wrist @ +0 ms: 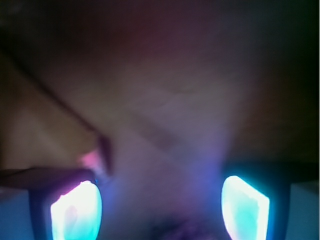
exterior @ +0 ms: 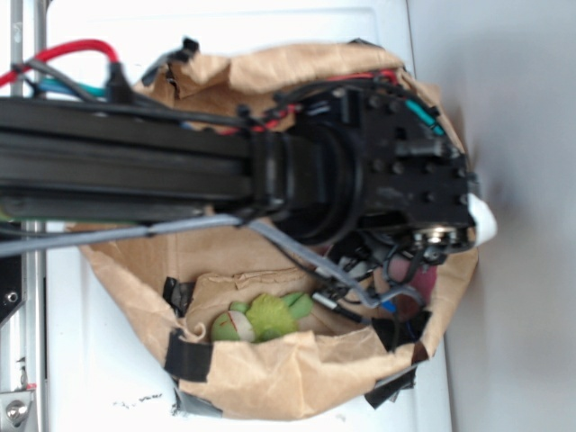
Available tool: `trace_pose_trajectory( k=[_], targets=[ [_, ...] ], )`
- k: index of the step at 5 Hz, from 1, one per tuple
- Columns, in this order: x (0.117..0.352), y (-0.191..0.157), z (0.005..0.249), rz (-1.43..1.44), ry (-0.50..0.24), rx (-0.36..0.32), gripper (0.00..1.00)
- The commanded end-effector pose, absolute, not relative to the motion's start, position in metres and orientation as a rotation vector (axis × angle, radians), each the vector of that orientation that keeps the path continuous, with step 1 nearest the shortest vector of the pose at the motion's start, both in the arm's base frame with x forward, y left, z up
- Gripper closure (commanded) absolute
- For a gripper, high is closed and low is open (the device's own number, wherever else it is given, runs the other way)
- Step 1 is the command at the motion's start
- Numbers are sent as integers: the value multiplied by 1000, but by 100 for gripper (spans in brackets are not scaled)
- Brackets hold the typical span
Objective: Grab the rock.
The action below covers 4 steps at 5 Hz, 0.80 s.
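A white tabletop (exterior: 117, 360) lies brightly lit beneath a crumpled brown paper bag (exterior: 270, 378), with a pale grey surface (exterior: 513, 108) along the right side.

The rock does not show plainly in either view. From outside, the black arm (exterior: 180, 162) lies across the brown paper bag (exterior: 270, 382) and hides what sits beneath it. In the blurred wrist view, a dim dark patch (wrist: 175, 231) at the bottom edge might be the rock, but I cannot tell.

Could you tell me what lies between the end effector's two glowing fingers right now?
In the wrist view, only blurred brown paper shows between the fingers; no rock is visible.
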<state>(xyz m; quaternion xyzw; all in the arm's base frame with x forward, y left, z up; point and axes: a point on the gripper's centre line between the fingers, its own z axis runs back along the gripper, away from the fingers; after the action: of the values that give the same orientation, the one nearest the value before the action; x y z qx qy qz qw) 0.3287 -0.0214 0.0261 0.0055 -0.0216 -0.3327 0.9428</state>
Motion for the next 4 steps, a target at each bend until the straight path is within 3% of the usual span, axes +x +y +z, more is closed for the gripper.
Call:
trace_pose_trajectory(
  k=[1, 2, 3, 4],
  targets=[
    [328, -32, 57, -703, -97, 11, 0],
    [323, -22, 78, -687, -141, -47, 0],
    [319, -12, 83, -673, -164, -65, 0],
    [319, -5, 71, -655, -143, -31, 0]
  ],
)
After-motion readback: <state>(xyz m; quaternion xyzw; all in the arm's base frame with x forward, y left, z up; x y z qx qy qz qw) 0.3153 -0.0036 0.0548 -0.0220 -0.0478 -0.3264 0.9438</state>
